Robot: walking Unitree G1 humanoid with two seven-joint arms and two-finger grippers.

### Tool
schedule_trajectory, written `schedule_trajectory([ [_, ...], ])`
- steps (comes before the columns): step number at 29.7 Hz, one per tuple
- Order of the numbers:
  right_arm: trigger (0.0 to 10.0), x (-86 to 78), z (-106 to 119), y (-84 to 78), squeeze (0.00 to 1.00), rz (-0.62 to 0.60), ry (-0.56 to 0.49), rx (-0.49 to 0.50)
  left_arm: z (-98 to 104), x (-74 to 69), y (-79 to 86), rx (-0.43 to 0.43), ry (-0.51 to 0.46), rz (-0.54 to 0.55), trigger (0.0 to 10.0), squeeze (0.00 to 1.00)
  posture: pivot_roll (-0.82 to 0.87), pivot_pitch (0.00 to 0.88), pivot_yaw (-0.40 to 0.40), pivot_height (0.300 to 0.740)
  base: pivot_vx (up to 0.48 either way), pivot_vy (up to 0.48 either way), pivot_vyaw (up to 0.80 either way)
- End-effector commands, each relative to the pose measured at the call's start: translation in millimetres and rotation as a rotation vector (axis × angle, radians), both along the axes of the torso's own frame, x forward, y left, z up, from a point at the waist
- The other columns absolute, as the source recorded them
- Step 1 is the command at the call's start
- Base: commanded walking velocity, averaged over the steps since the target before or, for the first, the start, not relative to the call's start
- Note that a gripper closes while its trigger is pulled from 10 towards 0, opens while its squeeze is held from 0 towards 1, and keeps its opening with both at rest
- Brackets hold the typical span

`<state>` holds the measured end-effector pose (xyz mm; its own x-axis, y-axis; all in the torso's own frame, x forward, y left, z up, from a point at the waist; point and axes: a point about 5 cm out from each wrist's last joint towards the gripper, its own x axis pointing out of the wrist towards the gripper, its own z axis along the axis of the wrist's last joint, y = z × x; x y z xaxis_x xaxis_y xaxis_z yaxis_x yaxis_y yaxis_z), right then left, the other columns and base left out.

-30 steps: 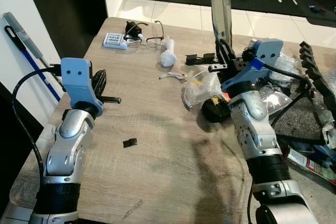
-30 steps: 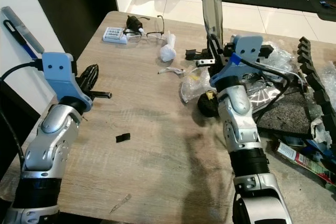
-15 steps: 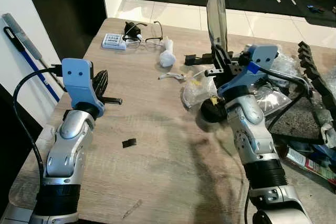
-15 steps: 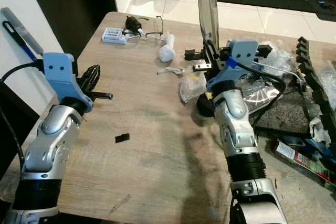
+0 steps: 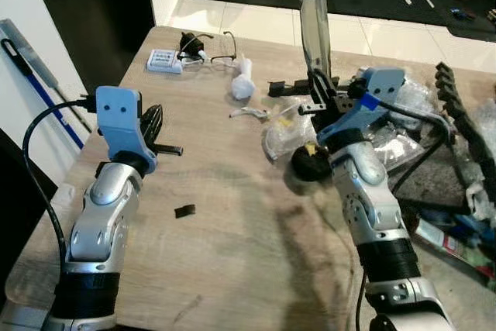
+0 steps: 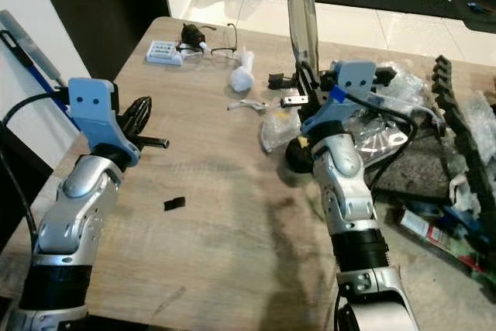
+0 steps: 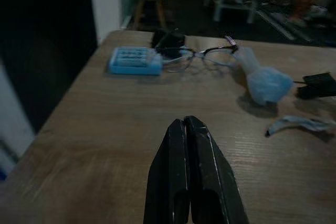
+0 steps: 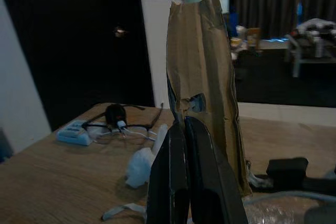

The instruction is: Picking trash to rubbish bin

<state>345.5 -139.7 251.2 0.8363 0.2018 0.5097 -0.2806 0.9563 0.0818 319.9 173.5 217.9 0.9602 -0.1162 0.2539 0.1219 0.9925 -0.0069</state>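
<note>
Right gripper (image 8: pixel 185 124) clamps upright, seemingly brown wrapper (image 8: pixel 202 61) above table (image 5: pixel 232 215).

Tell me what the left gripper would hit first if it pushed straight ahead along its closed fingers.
Probably the glasses near the table's far edge. The left gripper points over bare wood toward them, with the blue battery box off to one side. Depth is uncertain.

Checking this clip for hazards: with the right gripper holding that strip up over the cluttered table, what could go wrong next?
The right gripper pinches the tall brown strip only at its lower edge, so it may flop or slip out while carried. The right arm hangs just above the plastic wrap and a black round lump; swinging away could drag them off. The glasses are not trash.
</note>
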Motion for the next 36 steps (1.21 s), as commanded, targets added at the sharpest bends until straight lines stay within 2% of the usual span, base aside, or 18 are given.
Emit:
schedule_trajectory([
  [1,10.0,-1.5,-2.5,-7.0,0.00,-0.020,0.010,0.012,-3.6,-2.0,-2.1,-0.005,0.017,-0.009,10.0,0.00,0.00,0.193,-0.020,0.740,0.000,0.000,0.00],
  [22,10.0,-1.7,-2.2,-7.0,0.00,-0.017,0.022,0.009,-7.1,-3.7,-4.0,0.020,0.029,-0.036,10.0,0.00,0.00,0.199,-0.024,0.740,0.000,0.000,0.00],
  [36,10.0,-2.7,-5.2,-2.6,0.00,-0.002,0.034,0.022,-11.0,-6.7,-5.2,-0.025,0.044,-0.032,10.0,0.00,0.00,0.201,-0.027,0.740,0.000,0.000,0.00],
])
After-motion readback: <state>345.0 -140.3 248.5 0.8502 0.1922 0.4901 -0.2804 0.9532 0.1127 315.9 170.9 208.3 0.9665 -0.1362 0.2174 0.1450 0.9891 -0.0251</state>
